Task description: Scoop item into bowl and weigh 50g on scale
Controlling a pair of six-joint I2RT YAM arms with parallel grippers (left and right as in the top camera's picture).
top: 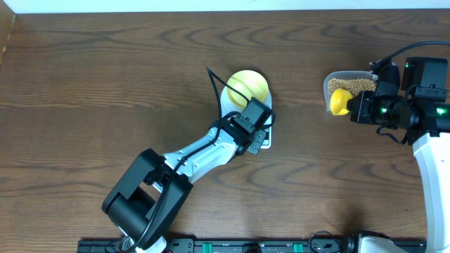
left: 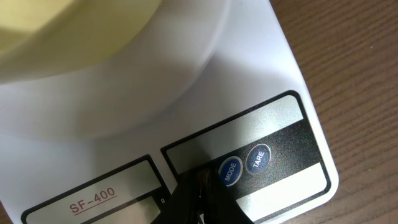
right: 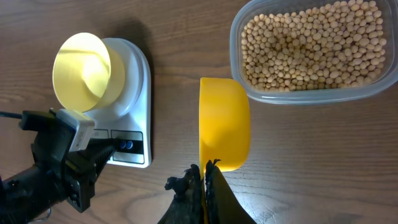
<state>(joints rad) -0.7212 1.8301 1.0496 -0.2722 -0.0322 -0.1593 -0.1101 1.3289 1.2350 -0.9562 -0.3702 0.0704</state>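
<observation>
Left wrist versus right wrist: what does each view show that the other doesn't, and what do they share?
Only the left wrist view: the readable MODE button, TARE button and SF-400 mark.
Only the right wrist view: the right hand shut on the yellow scoop, and the clear container full of beans.
Both: the scale, the bowl on it, and the shut left hand at the buttons.
</observation>
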